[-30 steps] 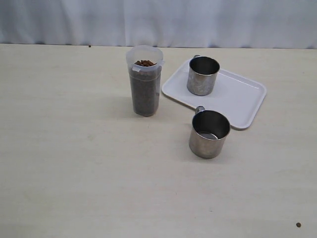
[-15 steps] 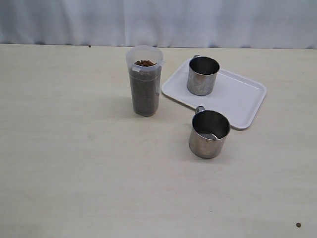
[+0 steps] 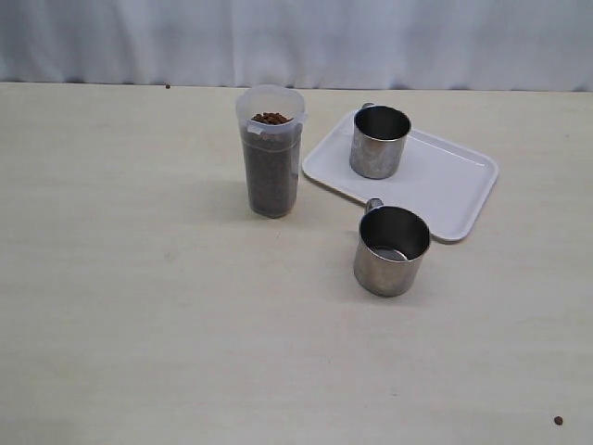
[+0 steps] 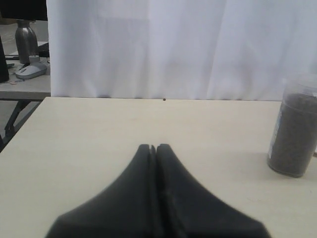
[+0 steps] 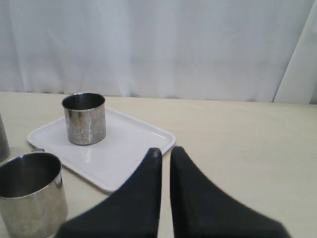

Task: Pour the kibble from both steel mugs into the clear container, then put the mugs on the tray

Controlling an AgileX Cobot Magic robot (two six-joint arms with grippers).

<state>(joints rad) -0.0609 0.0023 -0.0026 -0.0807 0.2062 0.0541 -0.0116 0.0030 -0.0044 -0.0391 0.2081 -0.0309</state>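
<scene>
The clear container (image 3: 271, 158) stands left of the tray, filled almost to the rim with brown kibble (image 3: 271, 119). One steel mug (image 3: 379, 141) stands upright on the white tray (image 3: 445, 185). The other steel mug (image 3: 391, 250) stands upright on the table just in front of the tray and looks empty. Neither gripper shows in the exterior view. My left gripper (image 4: 152, 147) is shut, empty, hovering well away from the container (image 4: 294, 129). My right gripper (image 5: 166, 151) is shut to a thin slit, empty, back from the tray (image 5: 124, 148), the mug on it (image 5: 85, 118) and the nearer mug (image 5: 30, 191).
A white curtain hangs along the table's far edge. A stray pellet (image 3: 558, 421) lies near the front right corner, another (image 3: 168, 86) at the far edge. Beyond the table's left side, a desk holds a bottle (image 4: 26, 33) and a mouse (image 4: 30, 71).
</scene>
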